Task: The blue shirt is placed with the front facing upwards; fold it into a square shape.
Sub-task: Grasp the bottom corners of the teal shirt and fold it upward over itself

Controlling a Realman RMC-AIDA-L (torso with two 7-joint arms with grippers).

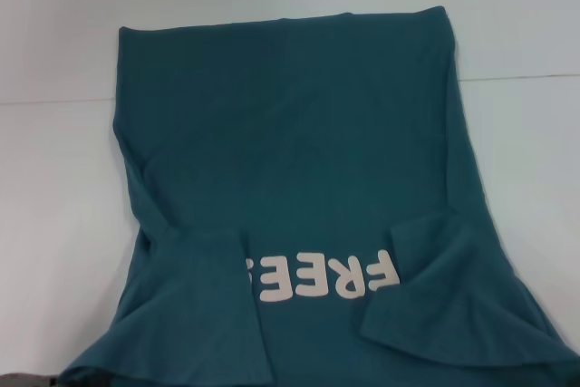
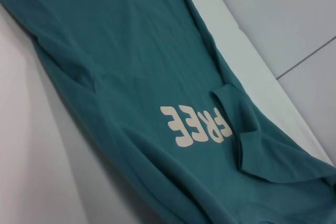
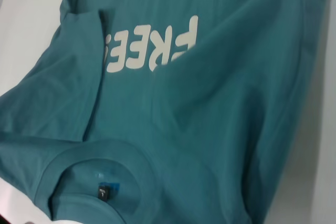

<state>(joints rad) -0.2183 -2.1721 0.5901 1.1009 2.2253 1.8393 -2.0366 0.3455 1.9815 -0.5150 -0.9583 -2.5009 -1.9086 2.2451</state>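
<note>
The blue shirt (image 1: 299,160) lies front-up across the centre of the white worktop (image 1: 54,178), both sleeves already folded inward beside the print (image 1: 322,278) — only part of the left gripper is in view, so the next lengthwise fold probably needs matched, even corner pinches.

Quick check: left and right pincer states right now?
Left pincer: partly visible at the bottom left of the head view.
Right pincer: not visible.
</note>
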